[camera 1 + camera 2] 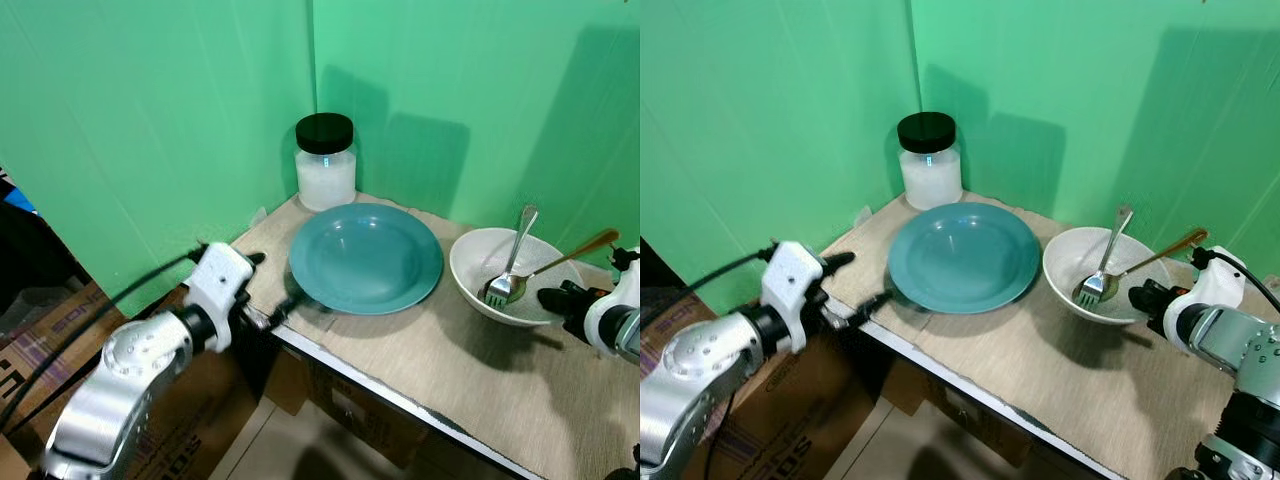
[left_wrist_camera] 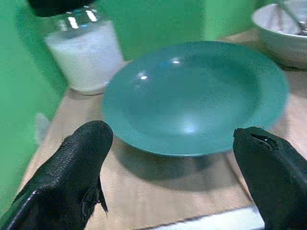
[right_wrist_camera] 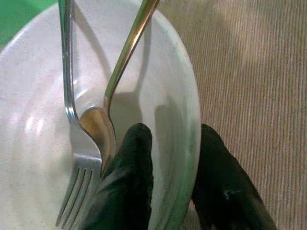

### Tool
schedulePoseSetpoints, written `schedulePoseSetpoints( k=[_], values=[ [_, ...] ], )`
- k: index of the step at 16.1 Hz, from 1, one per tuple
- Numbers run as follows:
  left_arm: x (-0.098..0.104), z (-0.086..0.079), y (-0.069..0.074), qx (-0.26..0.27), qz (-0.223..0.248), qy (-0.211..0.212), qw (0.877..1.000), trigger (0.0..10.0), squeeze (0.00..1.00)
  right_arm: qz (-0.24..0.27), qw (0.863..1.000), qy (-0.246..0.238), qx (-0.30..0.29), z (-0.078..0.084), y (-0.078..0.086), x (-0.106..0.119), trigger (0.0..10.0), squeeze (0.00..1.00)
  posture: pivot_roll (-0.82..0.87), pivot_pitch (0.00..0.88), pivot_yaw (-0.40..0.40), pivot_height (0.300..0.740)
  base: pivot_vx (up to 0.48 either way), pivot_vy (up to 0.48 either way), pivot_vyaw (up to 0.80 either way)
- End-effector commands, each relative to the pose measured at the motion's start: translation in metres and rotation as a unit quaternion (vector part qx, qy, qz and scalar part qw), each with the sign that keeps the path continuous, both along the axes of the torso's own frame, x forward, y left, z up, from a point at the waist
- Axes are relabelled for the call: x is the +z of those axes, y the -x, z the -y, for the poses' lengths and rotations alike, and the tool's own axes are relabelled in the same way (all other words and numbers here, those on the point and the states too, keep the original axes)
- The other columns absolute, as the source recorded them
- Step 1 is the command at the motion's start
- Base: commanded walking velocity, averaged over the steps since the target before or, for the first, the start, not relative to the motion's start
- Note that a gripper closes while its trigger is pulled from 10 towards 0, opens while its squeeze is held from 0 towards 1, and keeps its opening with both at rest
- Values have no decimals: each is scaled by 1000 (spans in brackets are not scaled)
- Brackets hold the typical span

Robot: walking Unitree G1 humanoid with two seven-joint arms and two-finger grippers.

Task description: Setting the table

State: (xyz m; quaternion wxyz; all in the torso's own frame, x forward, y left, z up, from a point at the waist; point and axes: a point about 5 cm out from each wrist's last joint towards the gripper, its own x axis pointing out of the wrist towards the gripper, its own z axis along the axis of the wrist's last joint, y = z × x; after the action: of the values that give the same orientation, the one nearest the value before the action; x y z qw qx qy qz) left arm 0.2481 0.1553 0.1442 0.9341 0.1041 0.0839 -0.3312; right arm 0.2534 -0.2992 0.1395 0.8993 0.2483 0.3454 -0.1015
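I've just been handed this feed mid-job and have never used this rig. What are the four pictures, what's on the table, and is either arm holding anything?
It is a humanoid robot with two silver arms, each ending in two black fingers. The two wide pictures come from its head camera; the two close-ups look along each wrist's fingers.

On the beige table mat stand a round teal plate, a glass jar with a black lid, and a white ceramic bowl containing a silver fork and a gold-handled spoon.

The left gripper is open, its fingers in the air just short of the plate, holding nothing. The right gripper straddles the bowl's rim, one finger inside, one outside.
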Motion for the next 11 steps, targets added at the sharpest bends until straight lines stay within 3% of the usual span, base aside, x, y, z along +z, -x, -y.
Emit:
schedulePoseSetpoints(
  k=[1, 2, 3, 8, 11],
  values=[
    [1, -6, -4, 14, 3, -3, 1000, 10000, 102, -1, 1000, 10, 5, 1, 2, 3, 10000, 1000, -151, 0, 68, 740, 0, 0, 0],
    [-1, -11, -9, 26, 2, -12, 1000, 10000, 98, 1, 1000, 23, 12, 6, 5, 9, 10000, 1000, -149, 0, 65, 740, 0, 0, 0],
    [-3, -17, -16, 38, -2, -15, 999, 10000, 0, 9, 998, 38, 40, 9, 9, 20, 10000, 1000, -149, 0, 65, 740, 0, 0, 0],
    [-10, -35, -37, 77, -24, -16, 997, 10000, 0, 44, 980, 97, 168, 14, 25, 68, 10000, 1000, -160, 0, 67, 740, 0, 0, 0],
    [-15, -35, -49, 71, -34, -8, 997, 10000, 0, 126, 960, 105, 228, 1, 19, 97, 10000, 1000, -157, 0, 61, 740, 0, 0, 0]
  ],
)
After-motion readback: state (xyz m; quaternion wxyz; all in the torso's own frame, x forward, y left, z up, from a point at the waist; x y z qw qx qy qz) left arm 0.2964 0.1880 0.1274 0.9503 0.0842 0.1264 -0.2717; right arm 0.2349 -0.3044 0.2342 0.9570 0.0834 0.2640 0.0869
